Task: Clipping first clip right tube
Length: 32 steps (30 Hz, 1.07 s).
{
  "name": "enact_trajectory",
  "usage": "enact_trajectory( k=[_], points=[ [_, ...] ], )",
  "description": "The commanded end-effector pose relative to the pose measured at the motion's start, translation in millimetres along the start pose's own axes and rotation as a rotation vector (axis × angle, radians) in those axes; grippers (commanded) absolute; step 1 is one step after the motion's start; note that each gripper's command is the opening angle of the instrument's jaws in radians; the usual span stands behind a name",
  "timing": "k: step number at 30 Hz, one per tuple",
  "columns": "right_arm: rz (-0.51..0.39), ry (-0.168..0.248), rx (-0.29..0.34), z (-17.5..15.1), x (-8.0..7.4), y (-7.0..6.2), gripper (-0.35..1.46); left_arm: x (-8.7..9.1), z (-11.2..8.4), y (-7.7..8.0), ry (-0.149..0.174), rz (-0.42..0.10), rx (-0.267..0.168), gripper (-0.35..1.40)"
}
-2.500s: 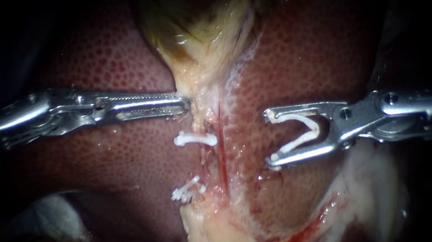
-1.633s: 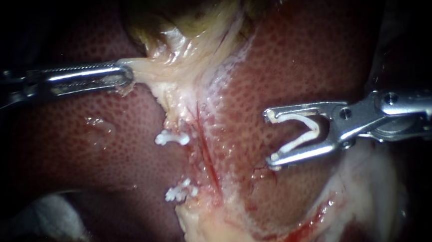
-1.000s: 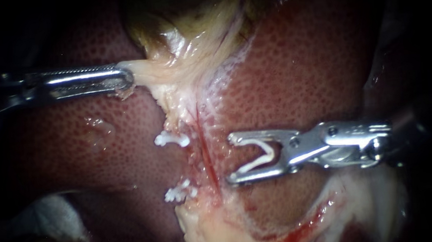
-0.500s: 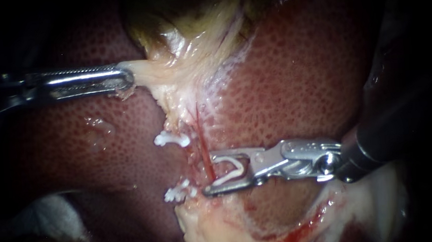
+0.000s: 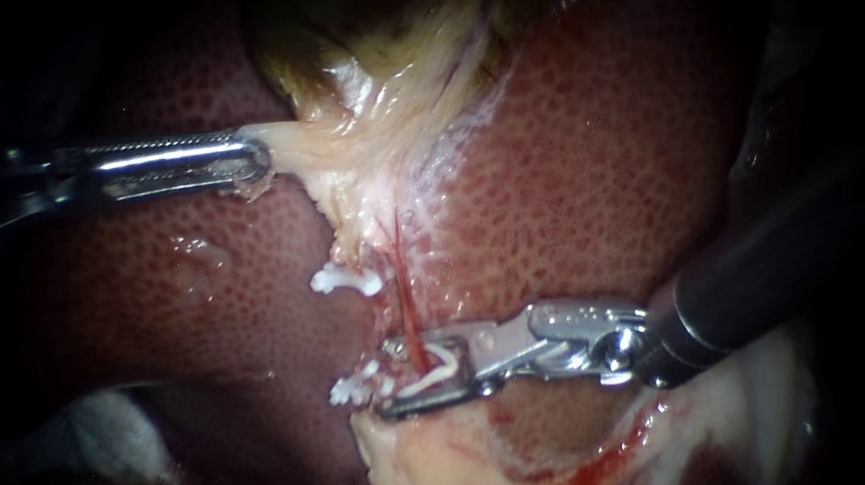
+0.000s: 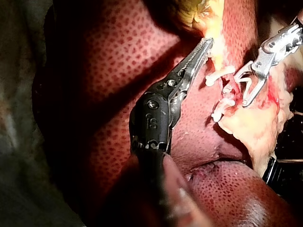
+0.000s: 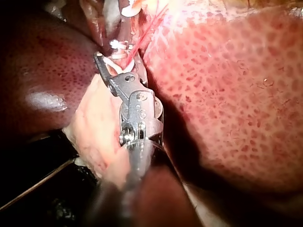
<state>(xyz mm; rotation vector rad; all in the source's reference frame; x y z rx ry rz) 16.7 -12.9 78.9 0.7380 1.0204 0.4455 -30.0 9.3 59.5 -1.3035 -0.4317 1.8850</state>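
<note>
Below the gallbladder (image 5: 382, 65), against the liver (image 5: 588, 163), the right tube (image 5: 402, 284) runs as a thin red thread. Your right instrument (image 5: 389, 378) has it between the legs of a white clip (image 5: 439, 374); its hand grips that clip, part closed, with a gap showing. Your left instrument (image 5: 259, 163) has its hand clamped on the pale edge of the gallbladder, drawing it taut. Judge the tube soft, slick and easily torn. Take it square across, just clear of the two set clips (image 5: 347, 278) beside it, and squeeze without dragging sideways.
</note>
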Motion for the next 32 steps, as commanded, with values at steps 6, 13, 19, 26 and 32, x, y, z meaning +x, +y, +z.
enact_trajectory(
  k=[6,13,19,26,32],
  points=[
    [0.021,-0.038,0.010,-0.4,-0.1,0.0,-0.35,0.0,0.1,0.0,0.000,0.000,0.000,-0.35],
    [0.083,-0.064,0.014,-0.5,-0.2,-0.1,-0.35,-0.1,0.1,0.0,0.000,0.000,0.000,-0.35],
    [0.094,-0.077,0.023,-0.7,-0.3,0.0,-0.35,-0.1,0.1,0.0,0.000,0.000,0.000,-0.35],
    [0.103,-0.082,0.026,-0.7,-0.4,0.0,-0.35,-0.1,0.1,0.0,0.000,0.000,0.000,-0.35],
    [0.105,-0.084,0.031,-0.7,-0.4,0.0,-0.35,0.0,0.1,0.0,0.000,0.000,0.000,-0.35]
  ],
)
